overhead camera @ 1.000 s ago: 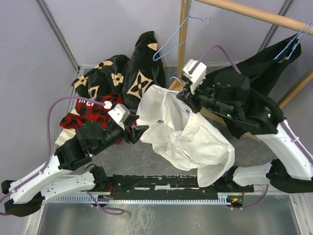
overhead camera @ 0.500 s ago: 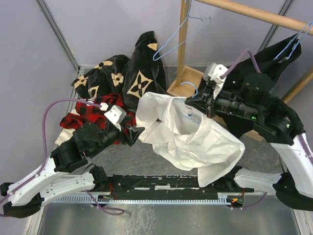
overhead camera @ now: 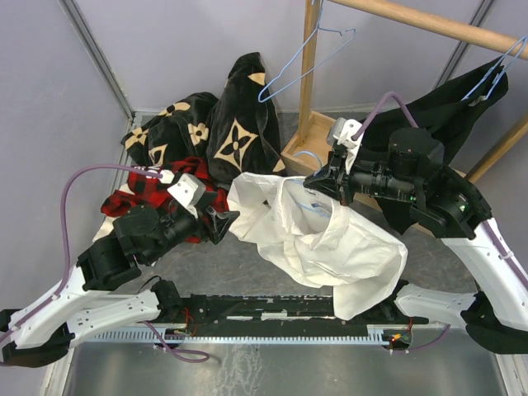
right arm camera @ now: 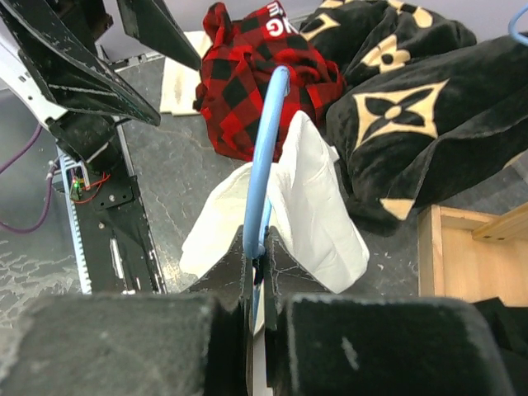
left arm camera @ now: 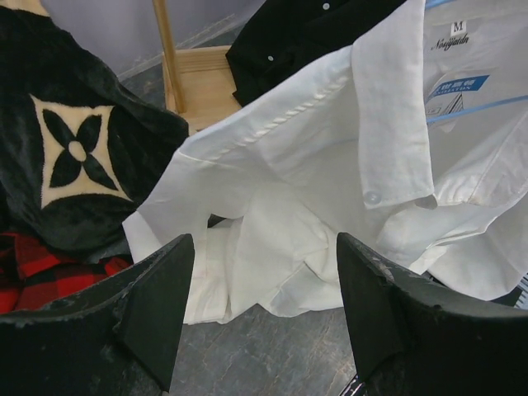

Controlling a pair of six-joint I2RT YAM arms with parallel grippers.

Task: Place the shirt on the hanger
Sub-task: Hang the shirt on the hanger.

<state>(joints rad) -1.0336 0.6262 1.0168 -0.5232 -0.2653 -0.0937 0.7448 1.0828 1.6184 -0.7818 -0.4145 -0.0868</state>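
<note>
Right hand [right arm camera: 257,247] pinches the hanger [right arm camera: 268,148], shirt [right arm camera: 309,198] bunched just beyond. Left hand [left arm camera: 262,276] gapes wide and empty, with the plaid shirt [left arm camera: 33,264] beside it.

Right gripper [right arm camera: 258,247]: jaws pressed together on the hanger [right arm camera: 266,157], pinching its light-blue wire. The wire runs straight ahead from the fingertips and bends slightly right at its far end.

Shirt [right arm camera: 318,206]: white folds on both sides of the wire just past the tips, over the grey table [right arm camera: 194,169].

Further ahead: plaid shirt [right arm camera: 247,74], red and black, bunched.

Ahead and right: black garment [right arm camera: 412,107] with tan flower marks, heaped.

Close on the right: corner of a wooden box [right arm camera: 462,247].

Ahead-left: left gripper [right arm camera: 177,97], black fingers apart, nothing between them.

Left: black rail [right arm camera: 107,223] with red wires on it.
</note>
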